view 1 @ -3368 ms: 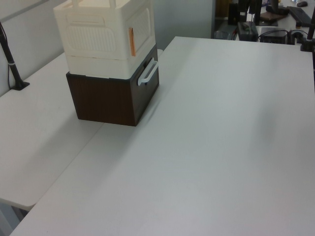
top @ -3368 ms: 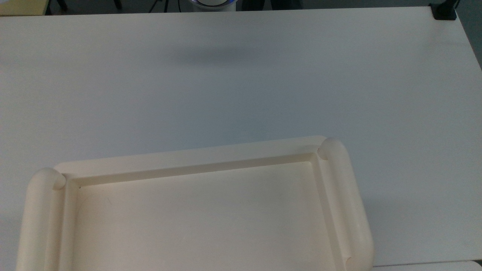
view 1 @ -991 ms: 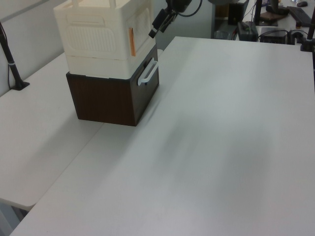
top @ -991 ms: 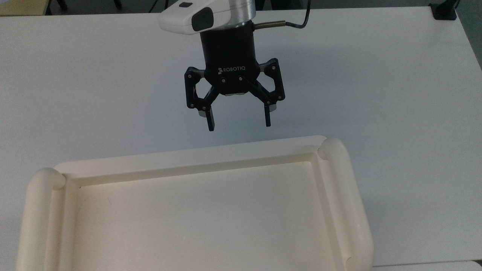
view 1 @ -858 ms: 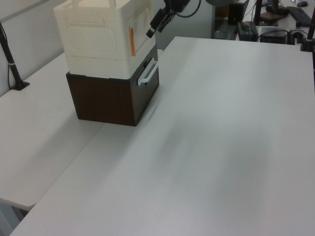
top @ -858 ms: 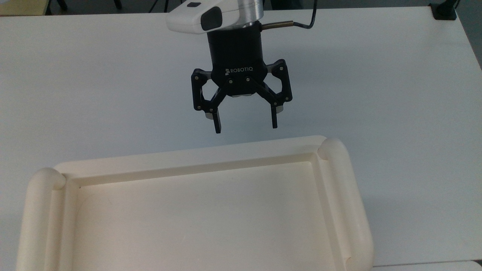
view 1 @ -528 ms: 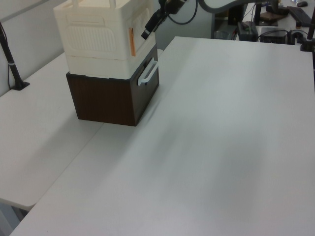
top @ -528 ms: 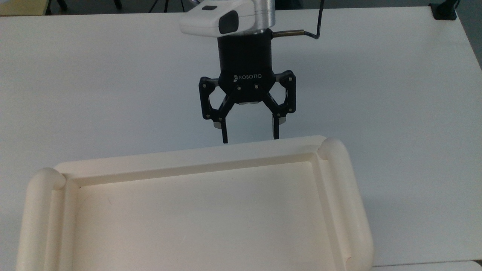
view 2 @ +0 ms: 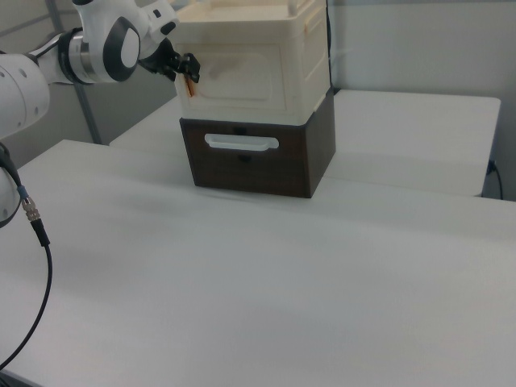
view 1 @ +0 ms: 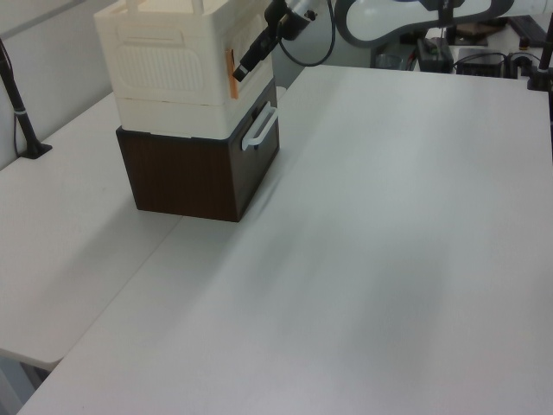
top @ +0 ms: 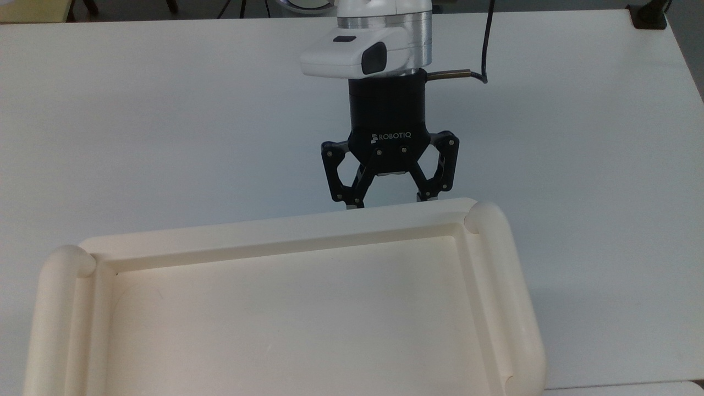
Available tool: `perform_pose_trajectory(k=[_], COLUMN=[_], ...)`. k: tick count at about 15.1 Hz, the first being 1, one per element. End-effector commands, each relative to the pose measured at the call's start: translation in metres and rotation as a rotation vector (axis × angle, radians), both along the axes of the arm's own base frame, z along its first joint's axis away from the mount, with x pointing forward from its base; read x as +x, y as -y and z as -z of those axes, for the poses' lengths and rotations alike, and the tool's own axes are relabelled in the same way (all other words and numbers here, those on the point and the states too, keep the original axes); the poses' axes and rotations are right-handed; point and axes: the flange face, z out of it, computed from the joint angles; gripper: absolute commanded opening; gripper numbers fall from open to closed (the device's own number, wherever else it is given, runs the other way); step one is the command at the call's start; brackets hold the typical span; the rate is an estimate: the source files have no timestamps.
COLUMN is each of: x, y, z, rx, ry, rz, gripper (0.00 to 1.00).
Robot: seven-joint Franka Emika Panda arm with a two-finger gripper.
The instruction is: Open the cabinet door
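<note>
The cream cabinet (top: 275, 226) fills the top view's lower half with its recessed top and rounded rails. It sits on a dark brown box (view 2: 258, 161). The cabinet door (view 2: 242, 76) is its front face in the right view and lies flat and shut. An orange tab (view 1: 231, 73) sits at the door's edge. My black gripper (top: 388, 201) is open, its fingertips dipping below the cabinet's top rim, right at the door's edge by the orange tab (view 2: 186, 83). The left view shows the gripper (view 1: 243, 69) against the door (view 1: 251, 39).
The brown box has a white handle (view 2: 240, 143) on its front. The white table (top: 137, 121) spreads wide around the arm. A black clamp (top: 649, 16) grips the table's far right corner in the top view. A black post (view 1: 22, 112) stands at the left view's left.
The gripper came into view and moved down and toward the top view's right, up to the cabinet's front; its fingertips now pass below the top rim. Its jaws stay open.
</note>
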Motion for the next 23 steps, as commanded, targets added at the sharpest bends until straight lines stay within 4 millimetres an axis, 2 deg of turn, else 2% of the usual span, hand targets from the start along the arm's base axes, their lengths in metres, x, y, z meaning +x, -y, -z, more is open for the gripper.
perform_pose_trajectory(k=[1, 8, 10, 12, 17, 20, 23], x=[0.005, 0.008, 0.008, 0.013, 0.012, 0.011, 0.009], y=[-0.001, -0.003, -0.004, -0.007, -0.011, -0.013, -0.015], z=[-0.007, -0.003, -0.006, 0.004, 0.004, 0.004, 0.013], rx=[0.007, -0.033, -0.028, -0.040, -0.035, -0.036, -0.067], ry=[0.058, 0.069, 0.104, 0.125, 0.146, 0.144, 0.128], rz=[0.028, 0.023, 0.032, 0.058, 0.076, 0.073, 0.063], gripper=[0.62, 0.43, 0.42, 0.42, 0.42, 0.35, 0.25])
